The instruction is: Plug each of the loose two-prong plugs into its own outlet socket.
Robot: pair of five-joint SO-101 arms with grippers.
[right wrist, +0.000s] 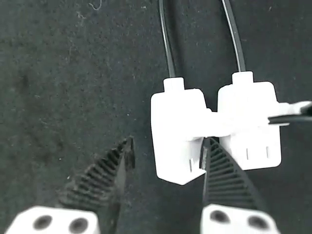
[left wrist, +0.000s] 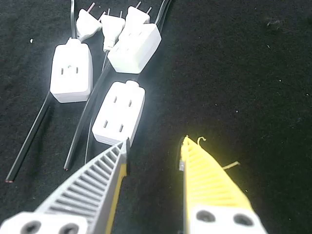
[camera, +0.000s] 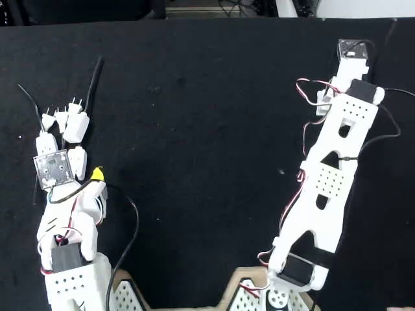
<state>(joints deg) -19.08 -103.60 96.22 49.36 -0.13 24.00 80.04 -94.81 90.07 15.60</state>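
Left tool (left wrist: 153,146) released, just near of double outlet (left wrist: 118,113), left side of desk (camera: 194,129); loose plugs (left wrist: 111,27) lie beyond. Right tool (right wrist: 168,146) released, far right, one finger (right wrist: 222,175) seemingly touching corded block (right wrist: 178,136).

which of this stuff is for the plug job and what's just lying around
For the job: loose plugs, outlet sockets beside them, two corded sockets in the right wrist view.
Just there: black table cover, tan base board.

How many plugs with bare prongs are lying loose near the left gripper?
3. The first plug and second plug lie side by side beyond the single outlet; the third plug sits at the larger white block's far end. More may be hidden.
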